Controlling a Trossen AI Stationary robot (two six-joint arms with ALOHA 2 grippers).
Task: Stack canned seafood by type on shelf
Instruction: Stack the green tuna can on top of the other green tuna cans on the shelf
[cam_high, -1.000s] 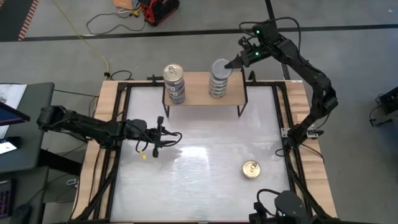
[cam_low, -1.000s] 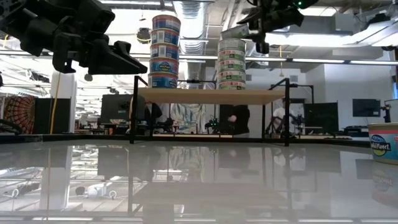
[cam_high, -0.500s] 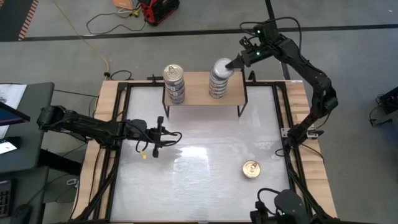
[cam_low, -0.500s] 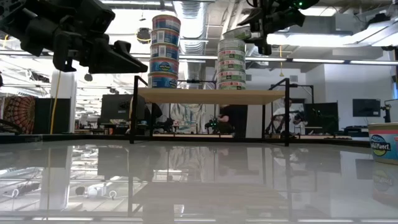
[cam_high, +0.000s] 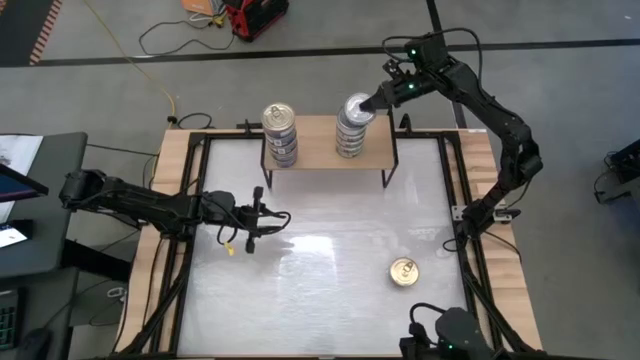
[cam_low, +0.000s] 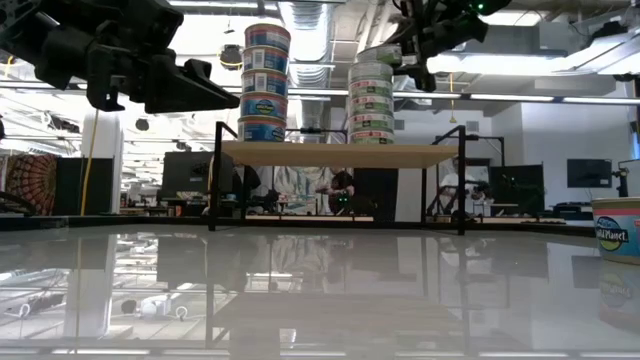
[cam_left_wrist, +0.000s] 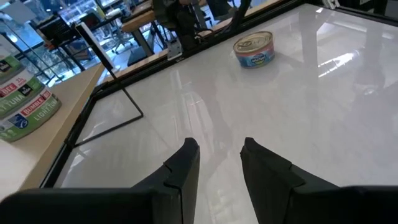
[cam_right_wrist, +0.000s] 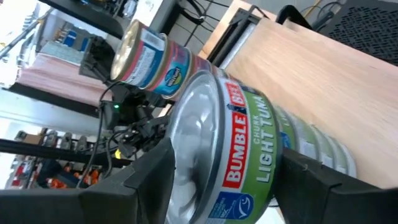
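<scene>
Nearly done: two sorted stacks are seen on the shelf, the gold-topped stack at 11 o'clock and the silver-topped stack at 12. The right tool is spread around the top tin, apparently released. One gold tin is left on the tabletop at 5 o'clock. The left tool is parked at 9, part-open and empty.

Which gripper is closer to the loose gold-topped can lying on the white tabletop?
Left. The left gripper hovers over the table's left-middle, across open tabletop from the gold-topped can. The right gripper is farther, up at the silver-topped stack on the shelf.
</scene>
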